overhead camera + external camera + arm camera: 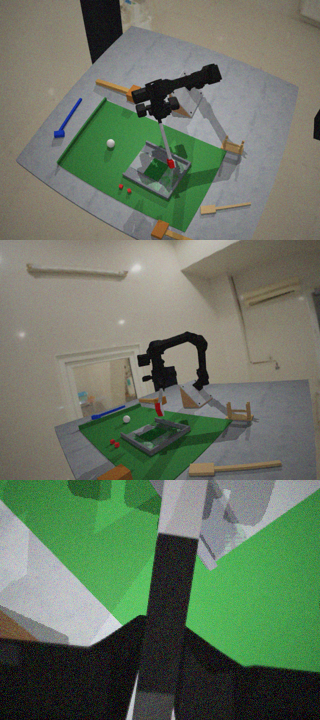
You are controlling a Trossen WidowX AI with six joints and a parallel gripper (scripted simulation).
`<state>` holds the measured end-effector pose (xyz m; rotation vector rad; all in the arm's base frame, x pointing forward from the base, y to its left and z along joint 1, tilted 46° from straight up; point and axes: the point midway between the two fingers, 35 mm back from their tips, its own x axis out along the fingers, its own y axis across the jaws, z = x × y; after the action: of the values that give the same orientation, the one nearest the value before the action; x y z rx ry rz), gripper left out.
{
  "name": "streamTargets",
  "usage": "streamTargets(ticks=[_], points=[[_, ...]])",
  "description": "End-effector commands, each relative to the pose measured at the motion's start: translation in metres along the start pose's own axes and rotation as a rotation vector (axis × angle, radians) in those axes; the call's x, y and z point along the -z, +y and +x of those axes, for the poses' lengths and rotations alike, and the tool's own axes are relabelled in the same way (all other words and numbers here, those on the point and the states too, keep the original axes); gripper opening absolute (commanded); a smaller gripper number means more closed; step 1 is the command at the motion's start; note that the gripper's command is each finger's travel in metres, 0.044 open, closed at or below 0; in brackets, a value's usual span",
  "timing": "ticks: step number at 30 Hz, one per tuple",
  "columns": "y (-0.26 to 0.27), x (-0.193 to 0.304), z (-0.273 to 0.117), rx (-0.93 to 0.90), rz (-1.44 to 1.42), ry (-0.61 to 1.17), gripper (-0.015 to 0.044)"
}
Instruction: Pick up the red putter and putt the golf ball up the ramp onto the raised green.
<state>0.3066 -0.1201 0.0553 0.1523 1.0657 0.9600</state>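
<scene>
One black six-joint arm (pixel 180 80) reached over the grey worktop (pixel 258 103) in the top view, its jaws (pixel 158 119) clamped on the upper end of the red putter (pixel 166 144), a pale grey shaft ending in a small red block head. The shaft hung down and slanted toward the grey-walled raised green (pixel 157 170), with the red head level with the right side of its dark green centre pad. The white golf ball (pixel 110 143) rested on the bright green mat (pixel 98 144), well apart from the putter head and to the left of the raised green. Two small red cubes (pixel 124 188) sat on the mat just beside the front wall of the raised green. A blue putter (pixel 67 118) lay on the worktop beyond the mat's left rail. A small wooden stand (pixel 232 146) stood at the mat's right corner.

Seen from the exterior view, the arm (pixel 180 343) arched over the mat (pixel 108 428) with the jaws (pixel 160 389) pointing down. The putter (pixel 159 405) hung clear of the surface, its red head in the air above the far wall of the raised green (pixel 156 435). The golf ball (pixel 126 418) lay to the left, apart from the head. A wooden mallet (pixel 232 467) lay on the worktop (pixel 271 420) in the foreground.

At the wrist view, the dark grip section of the putter (pixel 167 610) ran up between the black jaws, which gripped it on both sides. The pale shaft continued toward the top edge, over the mat (pixel 260 600).
</scene>
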Motion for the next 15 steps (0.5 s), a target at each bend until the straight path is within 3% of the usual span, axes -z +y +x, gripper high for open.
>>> streamTargets(ticks=[1, 15], points=[[-0.021, 0.016, -0.007, 0.02, 0.082, 0.001, 0.0], [-0.079, 0.091, -0.012, 0.038, 0.391, 0.028, 0.0]])
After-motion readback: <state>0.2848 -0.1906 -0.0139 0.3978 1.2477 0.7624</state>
